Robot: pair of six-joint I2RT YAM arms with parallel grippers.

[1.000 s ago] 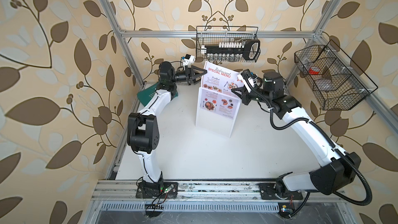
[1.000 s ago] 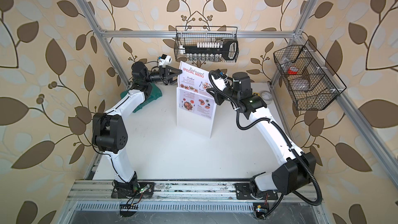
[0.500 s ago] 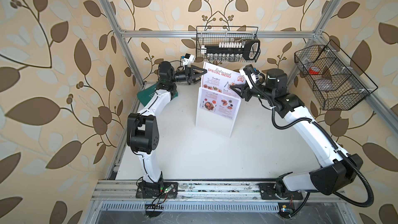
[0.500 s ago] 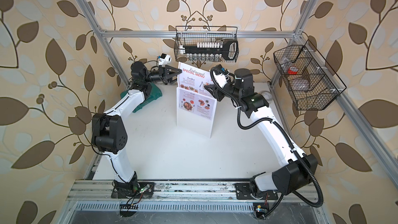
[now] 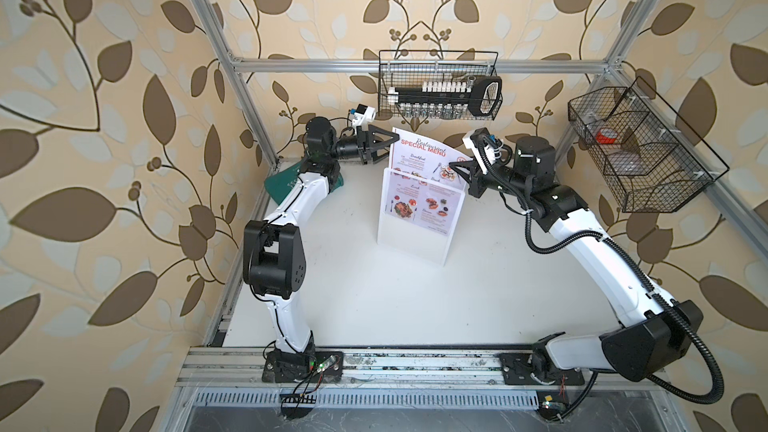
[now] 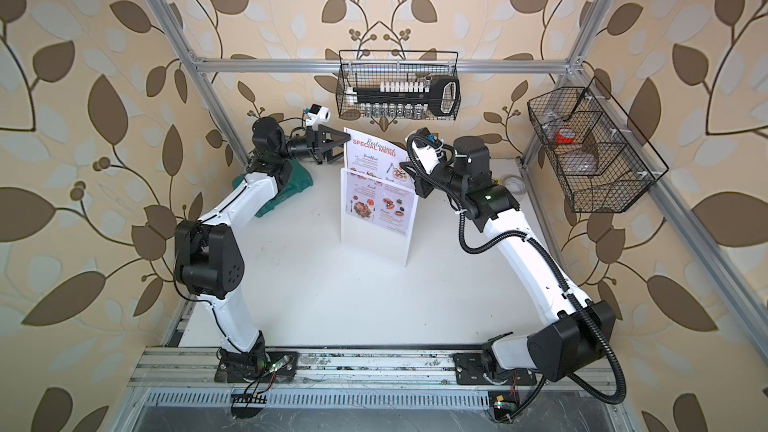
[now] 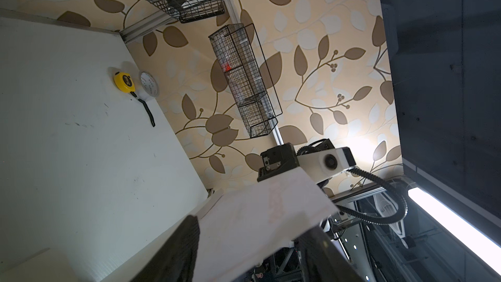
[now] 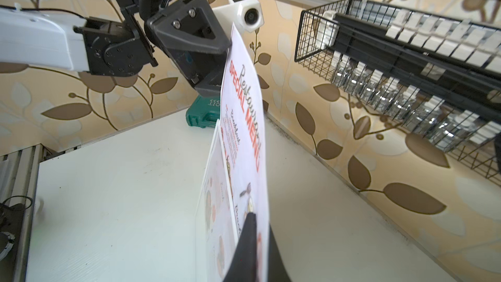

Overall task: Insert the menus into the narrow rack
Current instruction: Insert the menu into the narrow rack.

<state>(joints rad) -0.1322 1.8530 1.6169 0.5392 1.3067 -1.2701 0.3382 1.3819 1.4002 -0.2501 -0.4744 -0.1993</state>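
Menu (image 5: 419, 154): lower part seated in narrow rack (image 5: 409, 232), which stands upright on table (image 5: 365, 292). Heading "Restaurant SPECIAL MENU" is left protruding. Right gripper (image 5: 454, 167): clamped on sheet edge. Left gripper (image 5: 389, 146): jaws parted about sheet's top corner. Yellow tape measure (image 7: 124, 82) is shown by left wrist view only.

The menu (image 5: 419, 151) is white with a red heading, the rack (image 5: 411, 234) frosted white, the case (image 6: 291, 189) green, the baskets (image 5: 436, 70) black wire, the tape measure (image 7: 124, 82) yellow, the walls (image 5: 104, 160) beige with brown leaves.
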